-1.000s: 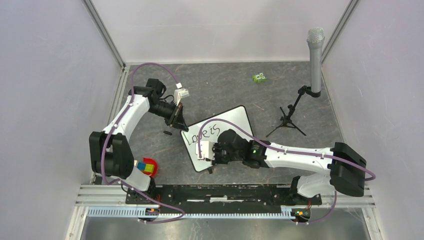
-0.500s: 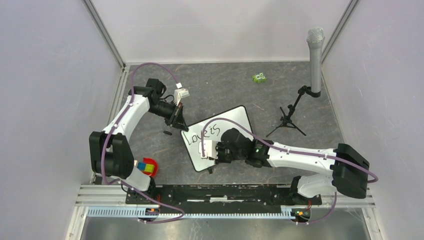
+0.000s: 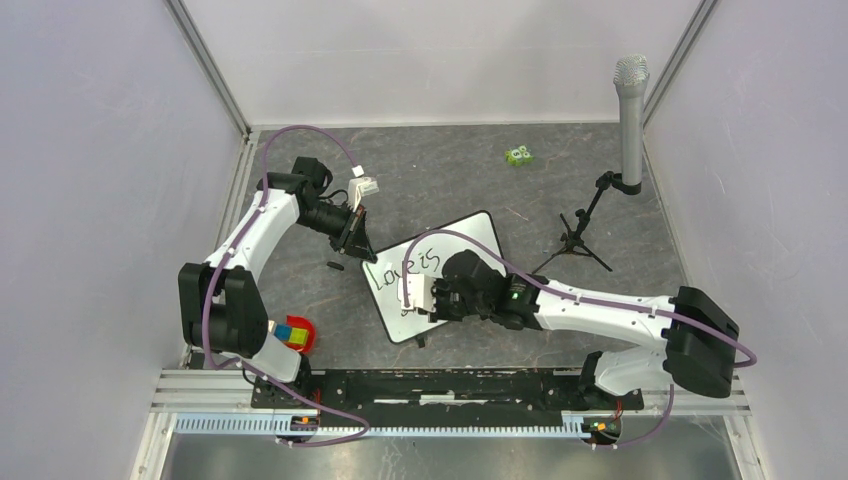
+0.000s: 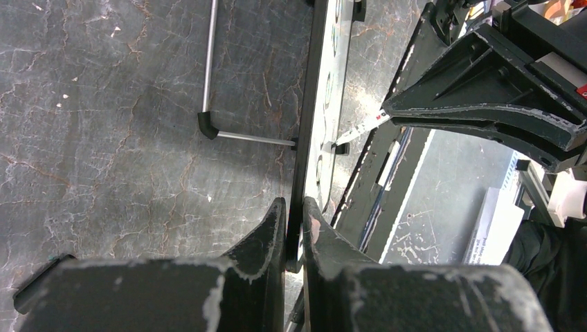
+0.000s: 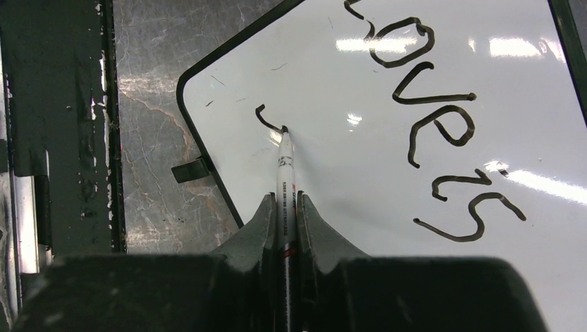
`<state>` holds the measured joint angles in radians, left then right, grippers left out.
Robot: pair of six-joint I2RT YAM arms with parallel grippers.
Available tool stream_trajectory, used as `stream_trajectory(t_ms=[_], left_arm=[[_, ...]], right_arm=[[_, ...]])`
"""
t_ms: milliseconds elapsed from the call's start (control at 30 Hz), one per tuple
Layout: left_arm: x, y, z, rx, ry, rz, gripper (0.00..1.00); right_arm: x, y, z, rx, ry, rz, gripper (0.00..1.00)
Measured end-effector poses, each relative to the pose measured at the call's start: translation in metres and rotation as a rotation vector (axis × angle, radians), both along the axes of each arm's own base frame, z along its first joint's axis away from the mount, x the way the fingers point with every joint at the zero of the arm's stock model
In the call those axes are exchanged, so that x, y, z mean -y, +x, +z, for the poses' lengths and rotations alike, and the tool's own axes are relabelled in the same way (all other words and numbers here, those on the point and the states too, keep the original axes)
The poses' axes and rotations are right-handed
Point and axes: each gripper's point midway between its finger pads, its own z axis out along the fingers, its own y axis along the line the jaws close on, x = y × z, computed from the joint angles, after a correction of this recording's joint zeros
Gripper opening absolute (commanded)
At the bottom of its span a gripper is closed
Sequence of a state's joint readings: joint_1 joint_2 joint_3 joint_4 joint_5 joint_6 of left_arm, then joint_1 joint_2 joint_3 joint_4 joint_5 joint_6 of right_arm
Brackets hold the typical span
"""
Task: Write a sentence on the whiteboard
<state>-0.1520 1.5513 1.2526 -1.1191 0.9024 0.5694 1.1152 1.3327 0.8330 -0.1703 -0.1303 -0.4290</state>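
The whiteboard point(image 3: 470, 240) lies tilted in the middle of the table. The sentence point(image 3: 402, 270) reads "Love is" in black on its first line point(image 5: 429, 117). My left gripper point(image 3: 355, 240) is shut on the board's black frame point(image 4: 304, 138) at the far left corner, fingertips pinching the edge point(image 4: 294, 207). My right gripper point(image 3: 412, 298) hovers over the board's near left part, shut on a white marker point(image 5: 284, 166). The marker's tip touches the board at the end of a short curved stroke point(image 5: 266, 119) that opens a second line.
A grey microphone point(image 3: 630, 100) on a small black tripod point(image 3: 578, 240) stands at the far right. A small green object point(image 3: 518, 155) lies at the back. A red bowl with a coloured cube point(image 3: 295, 335) sits by the left arm's base. A small black piece point(image 3: 335, 265) lies left of the board.
My right gripper has shifted slightly right and away with the marker in it. The left gripper and the board have not moved.
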Motion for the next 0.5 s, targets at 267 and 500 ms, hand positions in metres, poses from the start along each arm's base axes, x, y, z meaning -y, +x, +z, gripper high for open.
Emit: stream_trajectory(t_ms=[267, 500], left_arm=[[-0.0001, 0.0003, -0.0005, -0.001, 0.001, 0.0, 0.02], [-0.0003, 0.001, -0.0015, -0.006, -0.001, 0.002, 0.02]], right_arm=[[-0.0081, 0.0009, 0.0021, -0.012, 0.003, 0.012, 0.0], [-0.0101, -0.001, 0.0, -0.019, 0.001, 0.021, 0.0]])
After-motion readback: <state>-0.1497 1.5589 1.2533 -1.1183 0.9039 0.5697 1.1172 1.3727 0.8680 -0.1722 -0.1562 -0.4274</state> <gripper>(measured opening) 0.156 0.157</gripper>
